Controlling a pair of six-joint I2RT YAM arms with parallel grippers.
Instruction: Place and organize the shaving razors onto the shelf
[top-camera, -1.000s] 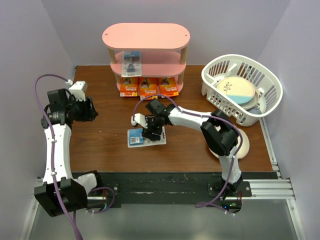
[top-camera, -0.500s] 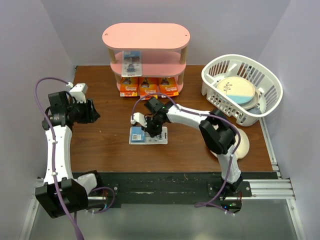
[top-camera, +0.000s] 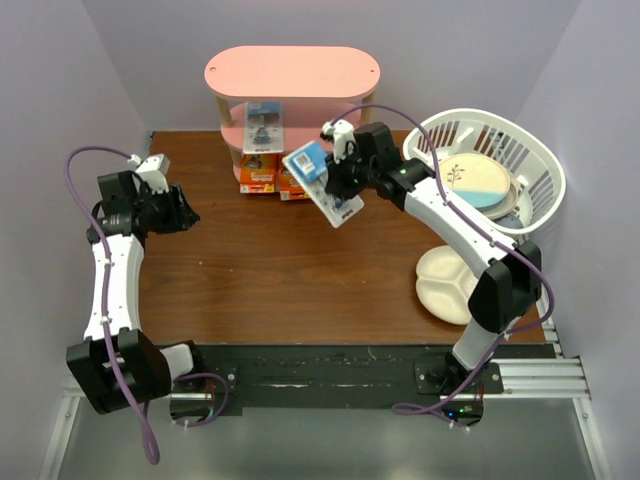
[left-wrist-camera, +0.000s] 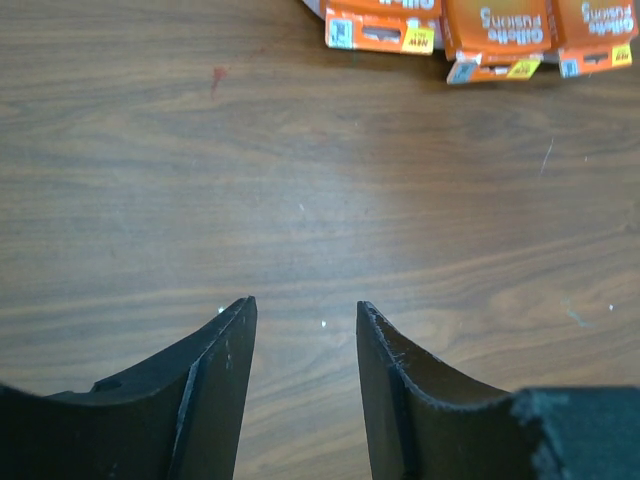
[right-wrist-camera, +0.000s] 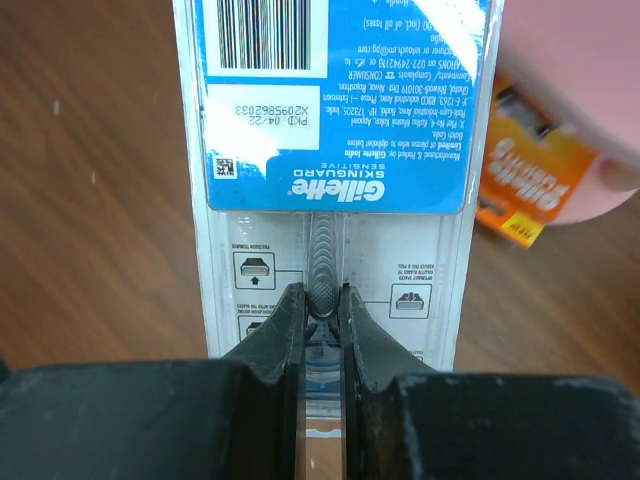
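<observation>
Right claw (right-wrist-camera: 320, 300): clamped tight on the lower part of a Gillette SkinGuard blister card (right-wrist-camera: 335, 110), one finger on each side of the razor handle under the clear plastic.
Held card: up off the wooden table (left-wrist-camera: 300, 150) and tilted, sticking out to the left of the right claw as seen from above.
Shelf (top-camera: 292, 70): pink, three tiers, just beyond the right claw and the card it carries.
Second blister card (top-camera: 263, 127): lying on the shelf's middle tier, beyond and to the left of the right claw.
Orange Gillette Fusion packs (left-wrist-camera: 497, 20): three in a row at the foot of the shelf, well ahead of the left claw. I can't tell whether they sit on the lowest board or on the table.
Left claw (left-wrist-camera: 305, 310): fingers spread apart with nothing between them, only bare wood below.
White slatted basket (top-camera: 520, 215): to the right of the right claw, with a round plate (top-camera: 470, 183) inside.
White divided plate (top-camera: 450, 285): on the table, nearer the arm bases than the right claw.
</observation>
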